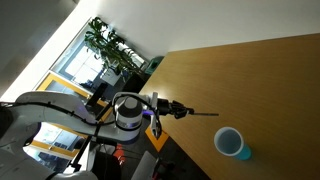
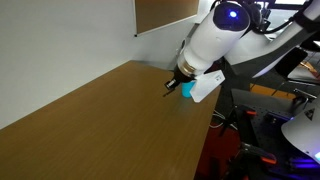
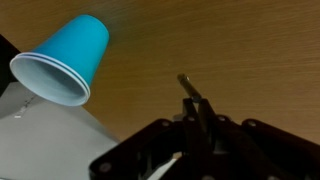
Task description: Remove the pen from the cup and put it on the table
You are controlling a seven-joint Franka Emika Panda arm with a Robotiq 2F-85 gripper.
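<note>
Black tool [image 3: 197,128] up close: we see it clamped near one end of the thin dark pen [image 3: 190,90], which we reckon is light, stiff and slippery. It is held beside the blue-teal cup [image 3: 62,62], above the light-brown wooden tabletop [image 3: 250,50].

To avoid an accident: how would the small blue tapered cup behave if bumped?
The small blue tapered cup looks thin-walled and empty, so probably light and easily shoved. It stands on its narrower base, so it may tip, then roll.

The cup [image 3: 66,58] at ten o'clock is showing blue, whitish inside; the pen [image 3: 192,95] dark, the table [image 3: 250,45] light-brown.
</note>
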